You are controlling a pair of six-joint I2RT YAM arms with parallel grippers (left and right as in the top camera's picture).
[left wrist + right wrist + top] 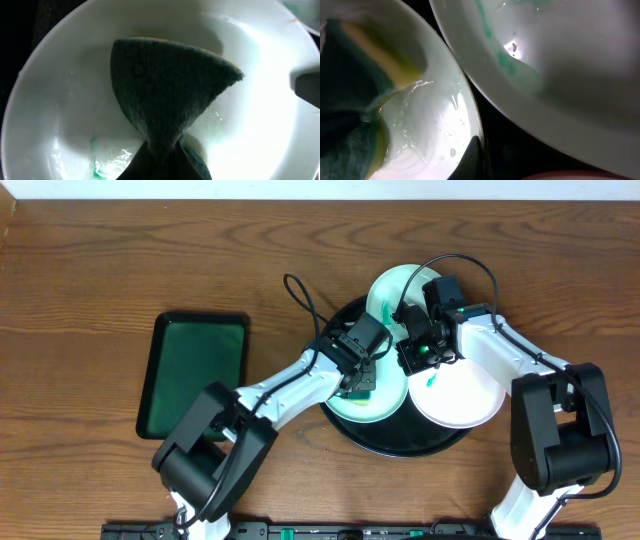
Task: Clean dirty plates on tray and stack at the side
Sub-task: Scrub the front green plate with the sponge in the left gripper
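On your tabletop [100,270], the tray [400,442] lies centre with three plates on it: the 12 o'clock plate [390,290], the 8 o'clock plate [385,408] and the smeared 4 o'clock plate [465,395]. Your left fingers [360,377] pinch a green sponge [170,100] against the 8 o'clock plate; your right fingers [420,352] sit between plates, and they are shut.

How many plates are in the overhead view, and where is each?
3. The far plate sits at the tray's back edge, the left plate under the left gripper and sponge, the right plate over the tray's right rim. Others may be hidden.
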